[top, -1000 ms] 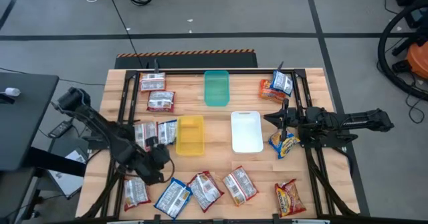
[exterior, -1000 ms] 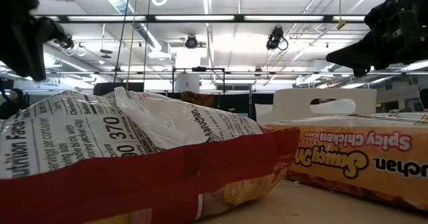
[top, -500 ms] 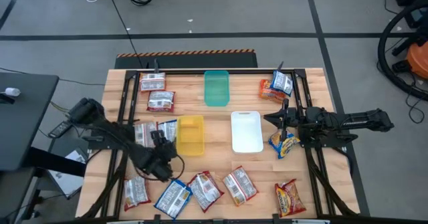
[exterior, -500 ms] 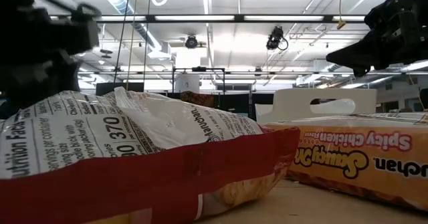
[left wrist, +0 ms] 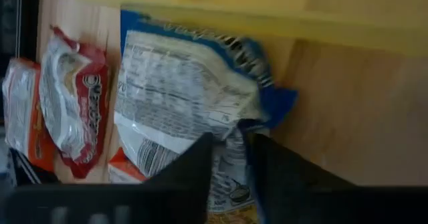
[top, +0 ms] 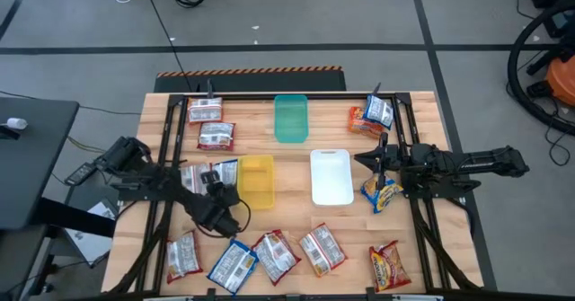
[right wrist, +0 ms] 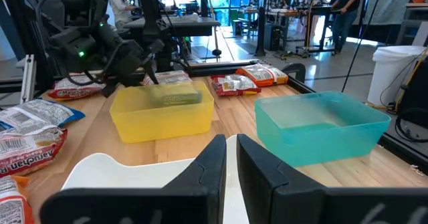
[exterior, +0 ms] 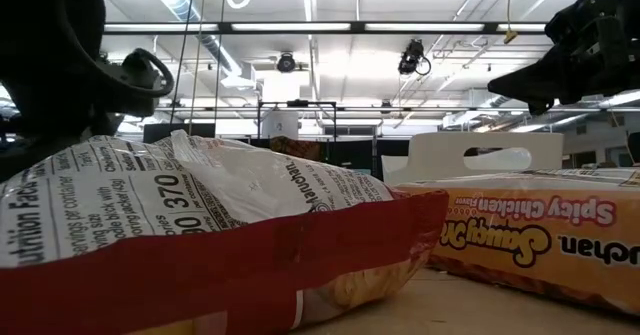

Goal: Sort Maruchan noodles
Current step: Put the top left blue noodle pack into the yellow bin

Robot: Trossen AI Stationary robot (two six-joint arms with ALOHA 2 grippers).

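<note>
Looking straight down, the high view shows the left gripper (top: pixel 218 196) at the near corner of the yellow tray (top: pixel 255 181), over a blue-and-yellow packet (top: pixel 225 176). Only the left wrist view shows the contact: the dark fingers (left wrist: pixel 194 162) stand nearly together on the blue packet's (left wrist: pixel 194 90) crinkled edge, though a firm grasp cannot be told. A red-and-white packet (left wrist: pixel 73 103) lies just beside it. The right gripper (top: pixel 377 157) waits beside the white tray (top: pixel 331 177), fingers nearly closed on nothing in the right wrist view. The remaining Maruchan noodles (top: pixel 269 254) line the near table edge, others the far corners. Bare wood lies open between the trays.
</note>
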